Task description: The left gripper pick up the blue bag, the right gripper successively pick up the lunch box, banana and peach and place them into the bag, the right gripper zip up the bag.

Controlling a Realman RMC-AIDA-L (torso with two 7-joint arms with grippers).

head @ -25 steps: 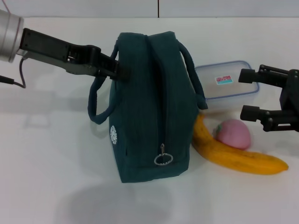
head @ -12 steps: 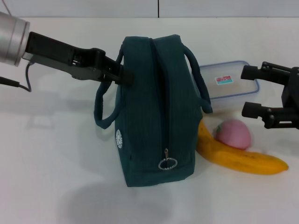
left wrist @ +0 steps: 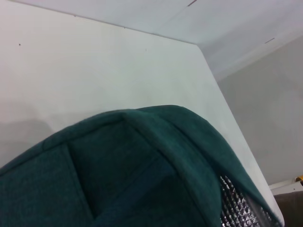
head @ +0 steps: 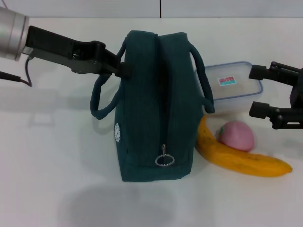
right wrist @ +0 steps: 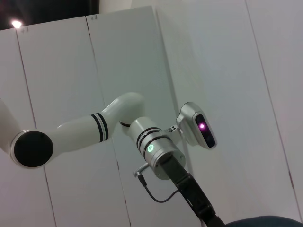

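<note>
Teal blue bag (head: 154, 109) clamped in left gripper (head: 124, 70) fingers.

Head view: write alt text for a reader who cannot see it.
A dark teal-blue bag, unzipped, is held at its upper side by the left end effector. Beside it lie a clear lunch box, a banana and a peach, with the right end effector open nearby.

Lunch box (head: 230, 85), banana (head: 239, 157), peach (head: 236, 135) right of bag (head: 154, 109)
</note>
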